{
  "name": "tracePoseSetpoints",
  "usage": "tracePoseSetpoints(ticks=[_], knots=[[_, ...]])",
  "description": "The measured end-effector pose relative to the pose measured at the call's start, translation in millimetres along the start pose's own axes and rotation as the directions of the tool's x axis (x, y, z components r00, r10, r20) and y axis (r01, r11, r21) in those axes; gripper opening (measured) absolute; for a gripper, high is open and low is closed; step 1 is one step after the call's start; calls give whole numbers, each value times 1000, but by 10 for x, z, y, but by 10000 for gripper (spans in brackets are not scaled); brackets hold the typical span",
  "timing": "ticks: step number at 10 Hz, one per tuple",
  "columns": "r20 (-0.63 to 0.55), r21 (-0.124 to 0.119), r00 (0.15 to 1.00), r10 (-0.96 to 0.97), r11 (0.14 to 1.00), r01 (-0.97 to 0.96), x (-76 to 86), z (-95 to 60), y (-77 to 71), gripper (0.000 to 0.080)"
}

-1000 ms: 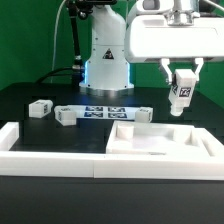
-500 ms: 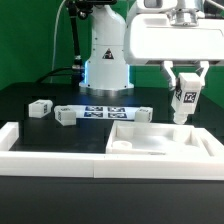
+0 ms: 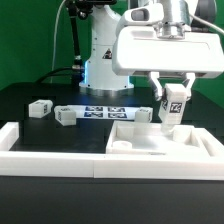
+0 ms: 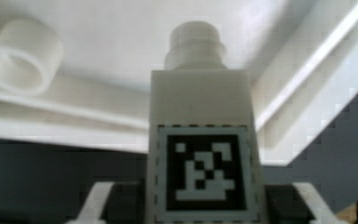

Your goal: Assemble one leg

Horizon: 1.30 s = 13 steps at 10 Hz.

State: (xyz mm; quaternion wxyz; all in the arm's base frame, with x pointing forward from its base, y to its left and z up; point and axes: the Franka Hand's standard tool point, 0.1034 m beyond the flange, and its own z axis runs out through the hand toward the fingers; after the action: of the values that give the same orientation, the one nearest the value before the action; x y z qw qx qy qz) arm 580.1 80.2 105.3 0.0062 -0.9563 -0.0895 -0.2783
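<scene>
Black bench [image 3: 30, 92] is lying before a green backdrop [image 3: 25, 40]. The fingers [image 3: 158, 95] are pinching the leg [image 3: 173, 103] by its sides, holding it upright over the white panel [image 3: 190, 150] at the exterior view's right.

The gripper [image 3: 173, 97] clamps the leg [image 3: 173, 106] upright over the white square panel's [image 3: 165, 147] far edge. The marker board [image 3: 105, 112] lies flat near the exterior view's middle.
</scene>
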Motion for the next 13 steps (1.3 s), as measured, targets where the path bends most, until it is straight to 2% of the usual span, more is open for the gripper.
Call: tracePoseSetpoints(ticks=[3, 4, 8, 9, 11, 13], knots=[[-6, 9, 1000, 4, 1000, -4, 168, 160, -46, 292], [-12, 12, 1000, 2, 1000, -2, 208, 156, -81, 292], [-8, 10, 1000, 3, 1000, -3, 180, 165, -63, 292], [-5, 15, 1000, 2, 1000, -2, 186, 180, -110, 292], [-5, 26, 1000, -8, 1000, 8, 285, 238, -194, 292], [-10, 26, 1000, -6, 1000, 7, 326, 292, -185, 292]])
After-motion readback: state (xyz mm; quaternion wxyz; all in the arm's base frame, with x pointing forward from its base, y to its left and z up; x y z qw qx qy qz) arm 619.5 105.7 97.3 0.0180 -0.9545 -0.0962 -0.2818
